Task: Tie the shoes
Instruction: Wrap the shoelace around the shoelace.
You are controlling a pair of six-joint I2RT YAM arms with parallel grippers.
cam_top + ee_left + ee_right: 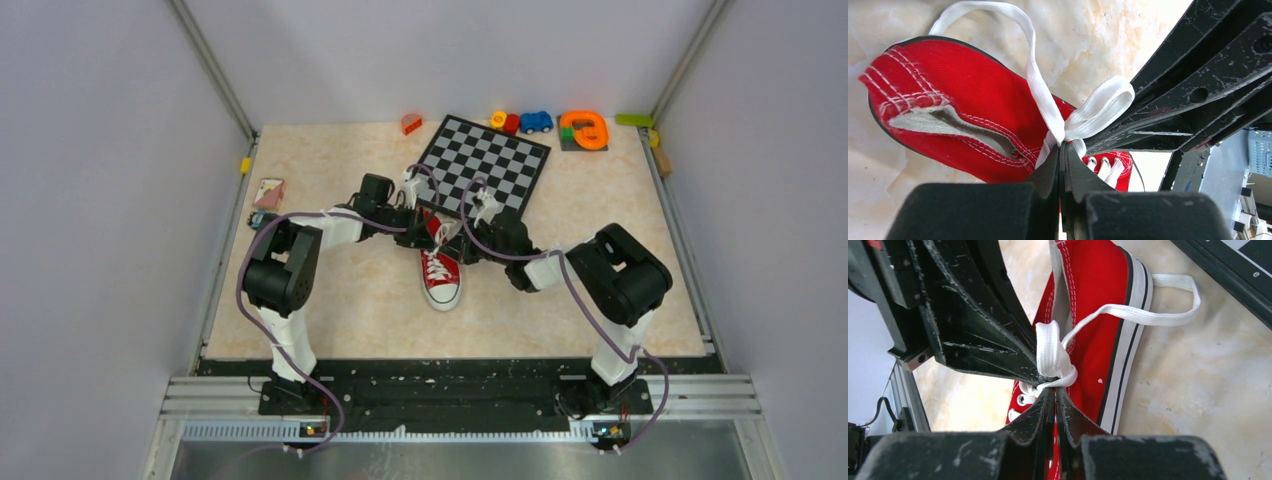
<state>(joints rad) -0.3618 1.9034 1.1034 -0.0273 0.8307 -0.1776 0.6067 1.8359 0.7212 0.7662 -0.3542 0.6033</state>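
You've got open table (350, 310) in front of the toe of the red sneaker (441, 278) mid-table, then the left gripper (1063, 147) and right gripper (1054, 390) both pinching its white laces (1040, 95) at the knot (only the wrist views show that), with the chessboard (485, 160) crowding just behind.

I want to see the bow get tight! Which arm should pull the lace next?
Probably the right, though it's close: both grippers pinch the white lace right over the red shoe. The right gripper has bare table on its side; the chessboard lies close behind it.
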